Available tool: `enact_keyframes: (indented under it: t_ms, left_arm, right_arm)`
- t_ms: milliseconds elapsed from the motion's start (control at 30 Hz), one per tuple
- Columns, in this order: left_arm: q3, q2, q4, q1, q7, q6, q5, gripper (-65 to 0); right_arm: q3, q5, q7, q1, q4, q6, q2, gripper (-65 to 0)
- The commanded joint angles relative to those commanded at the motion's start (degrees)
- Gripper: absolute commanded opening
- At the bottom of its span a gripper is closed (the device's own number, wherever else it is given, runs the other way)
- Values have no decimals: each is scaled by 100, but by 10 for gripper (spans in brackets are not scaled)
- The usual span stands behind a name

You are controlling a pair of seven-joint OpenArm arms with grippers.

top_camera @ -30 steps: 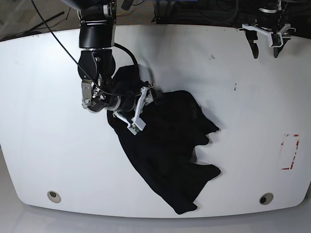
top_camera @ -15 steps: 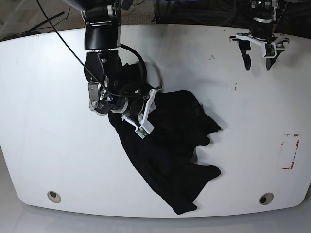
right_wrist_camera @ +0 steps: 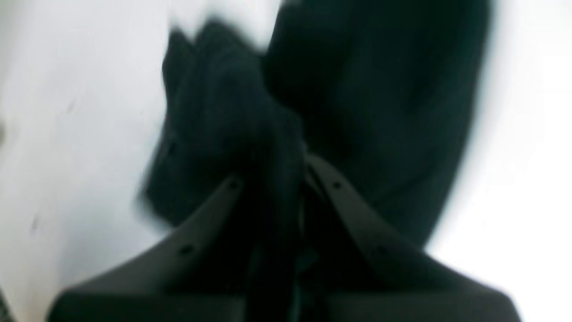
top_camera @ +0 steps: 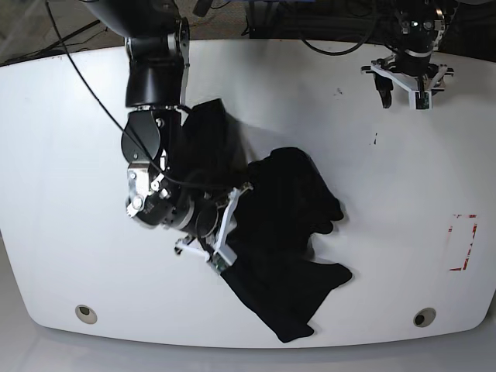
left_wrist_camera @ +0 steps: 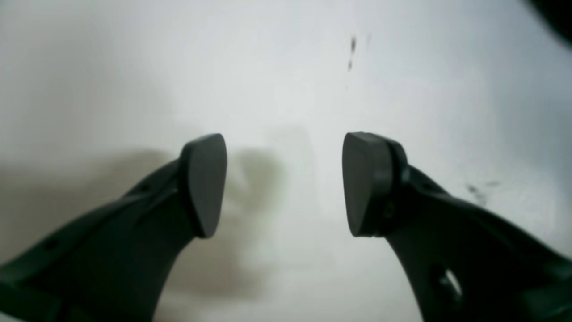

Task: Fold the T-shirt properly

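Note:
The black T-shirt (top_camera: 291, 232) lies crumpled across the middle of the white table (top_camera: 70, 155), one end trailing toward the front edge. My right gripper (top_camera: 227, 229) is over its left part. In the right wrist view the right gripper (right_wrist_camera: 277, 172) is shut on a bunched fold of the T-shirt (right_wrist_camera: 371, 89), and the fabric hides the fingertips. My left gripper (top_camera: 402, 91) hangs over bare table at the far right, away from the shirt. In the left wrist view the left gripper (left_wrist_camera: 284, 183) is open with nothing between its pads.
A red-outlined rectangle (top_camera: 463, 242) is marked near the table's right edge. Two round holes (top_camera: 86, 313) (top_camera: 424, 317) sit near the front corners. Small dark specks (left_wrist_camera: 351, 44) mark the table under my left gripper. Cables run behind the table's far edge.
My right arm has swung toward the table's front, dragging the shirt's upper left part with it and bunching the cloth. My left gripper has shifted slightly left and toward the front.

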Motion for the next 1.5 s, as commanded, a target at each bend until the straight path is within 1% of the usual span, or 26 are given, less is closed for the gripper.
enact_keyframes:
  t_ms: [33,67,100,133,300,400,533,567,633,800,867,1033,1200,1233,1500]
  left_arm:
    - [0,18,0,-88,9,-211,18,-267]
    - [0,26,0,-141,18,-343,18,-267]
    - [0,26,0,-185,18,-431,26,-267]
    - [26,9,0,-202,18,-466,26,-267]
    - [35,9,9,-387,26,-475,26,-267]
    - [18,0,18,-396,26,-475,26,-267]
    - [-9,-9,0,-624,26,-475,26,-267]
    - [-9,-53,-9,-677,26,-475,26,-267]
    - [26,-123,0,-809,26,-466,26,-267]
    - [26,-141,26,-1108,26,-466,18,-267]
    - [26,-149,35,-1301,26,-457,18,-267]
    - [0,-167,35,-1662,26,-457,18,-267]
    - [26,-167,35,-1890,26,-457,18,-267]
    - [44,-167,35,-1899,26,-466,26,-267]
    - [615,-158,-114,-2207,26,-448,35,-267]
  right_arm:
    - [0,97,-62,237,0,0,44,-650]
    - [0,176,-123,457,0,0,53,-650]
    - [0,220,-167,659,0,0,70,-650]
    - [0,237,-229,914,0,0,70,-650]
    - [0,255,-703,1960,149,0,70,-650]
    - [-18,237,-835,2462,308,0,105,-650]
    - [-519,220,-826,3191,299,0,396,-650]
    - [-615,237,-826,3367,299,0,448,-650]
    - [-668,255,-826,3710,290,0,510,-650]
    - [-677,255,-853,4457,290,0,527,-650]
    - [-677,264,-853,4765,290,0,598,-650]
    - [-826,264,-862,4794,316,0,651,-650]
    - [-826,264,-870,4794,334,0,624,-650]
    - [-826,264,-932,4794,387,0,624,-650]
    - [-835,264,-1002,4794,422,0,607,-650]
